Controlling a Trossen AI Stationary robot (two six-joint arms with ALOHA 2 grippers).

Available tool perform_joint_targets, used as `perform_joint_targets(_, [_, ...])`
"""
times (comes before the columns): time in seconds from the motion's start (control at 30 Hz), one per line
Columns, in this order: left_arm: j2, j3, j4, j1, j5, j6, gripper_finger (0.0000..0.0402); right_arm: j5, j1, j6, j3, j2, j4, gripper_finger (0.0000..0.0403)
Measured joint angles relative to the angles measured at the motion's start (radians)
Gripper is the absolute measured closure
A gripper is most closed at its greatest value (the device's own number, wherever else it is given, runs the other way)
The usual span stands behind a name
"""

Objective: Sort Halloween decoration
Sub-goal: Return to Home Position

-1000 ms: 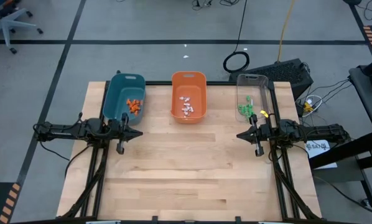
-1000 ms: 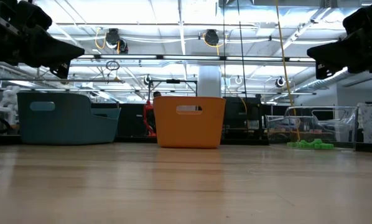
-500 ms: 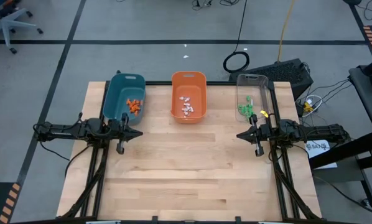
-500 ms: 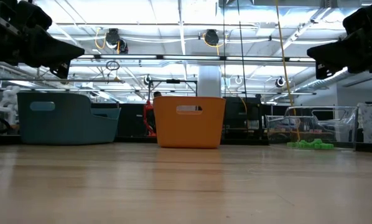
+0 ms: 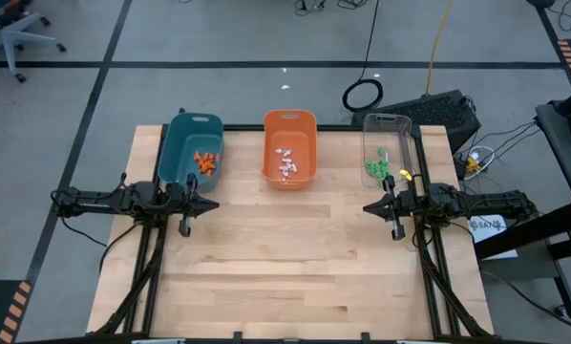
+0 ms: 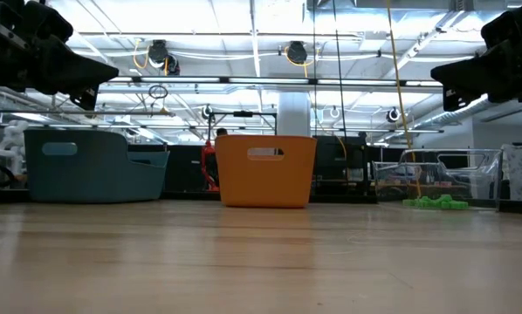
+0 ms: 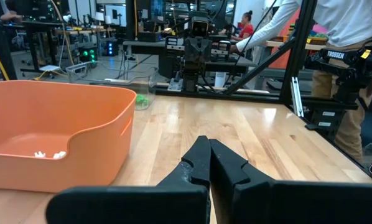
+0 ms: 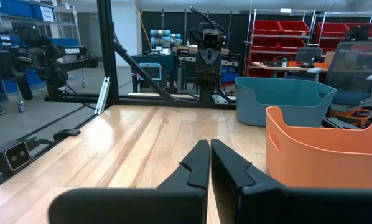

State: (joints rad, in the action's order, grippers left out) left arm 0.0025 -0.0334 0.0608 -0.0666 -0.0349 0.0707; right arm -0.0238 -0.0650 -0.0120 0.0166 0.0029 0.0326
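High view: left hand [image 5: 212,204] and right hand [image 5: 368,207] hang clenched at opposite surface [image 5: 295,258] edges; orange trinkets [image 5: 205,161] lie in teal bin [image 5: 175,153], white trinkets [image 5: 287,163] in orange bin [image 5: 290,118], green trinkets [image 5: 377,169] in clear bin [image 5: 387,119].

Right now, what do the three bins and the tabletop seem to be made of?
The teal bin and orange bin: likely moulded plastic, matte, opaque, rounded rims. The clear bin: probably transparent plastic; green pieces show through its wall. The tabletop: pale wood in glued strips, slight sheen. The left gripper and right gripper sit shut at the table's sides.
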Motion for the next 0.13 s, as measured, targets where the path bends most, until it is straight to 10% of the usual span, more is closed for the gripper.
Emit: perform_joint_targets(0.13, [0.000,0.000,0.000,0.000,0.000,0.000,0.0402,0.000,0.000,0.000,0.000,0.000,0.000,0.0403])
